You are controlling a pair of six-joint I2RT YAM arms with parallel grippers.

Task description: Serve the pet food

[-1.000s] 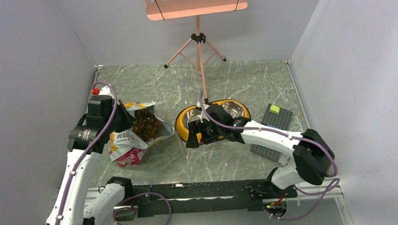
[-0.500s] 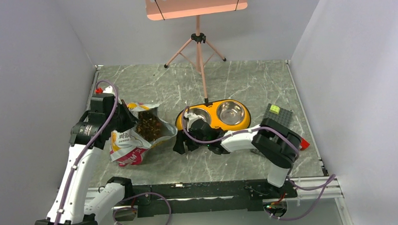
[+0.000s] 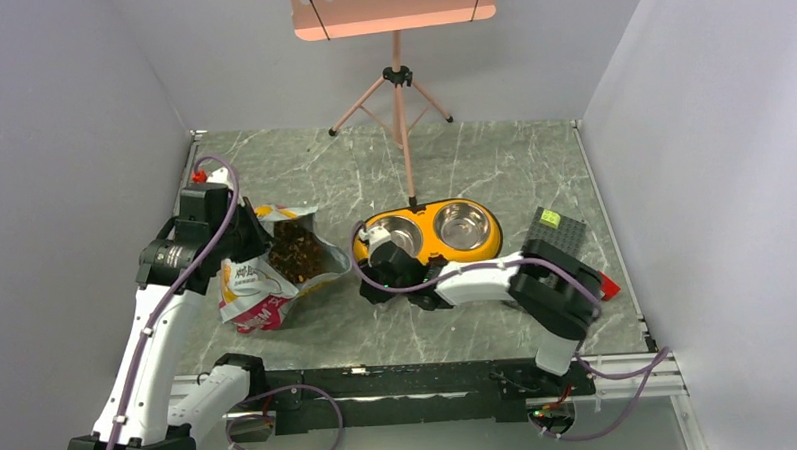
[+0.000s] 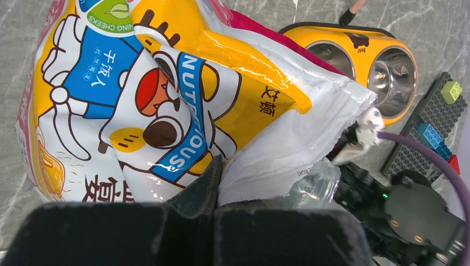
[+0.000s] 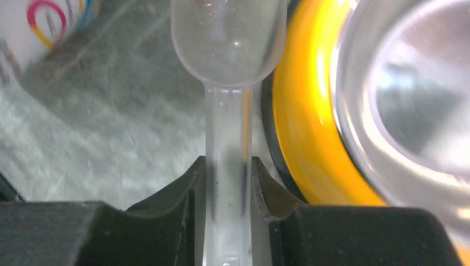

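The pet food (image 3: 295,254) is brown kibble showing in the open mouth of a white-and-yellow cartoon bag (image 3: 257,290) that leans on the table at the left. My left gripper (image 3: 247,240) is shut on the bag's torn top edge (image 4: 266,160), its fingertips (image 4: 217,169) pressed together on the film. My right gripper (image 3: 378,278) is low, by the left end of the yellow feeder (image 3: 430,246). Its jaws are shut on the handle of a clear plastic scoop (image 5: 224,138). The scoop's bowl (image 5: 228,44) looks empty and points toward the bag, beside the feeder's yellow rim (image 5: 299,111).
The feeder holds two steel bowls (image 4: 388,72), both empty. A pink music stand (image 3: 397,80) rises behind it on a tripod. At the right lies a dark studded baseplate (image 3: 550,245) with a green brick (image 3: 549,218). Grey walls close in on three sides.
My right arm came down from over the feeder to the table at its left end, and its jaws closed on the scoop handle. The left gripper kept hold of the bag.
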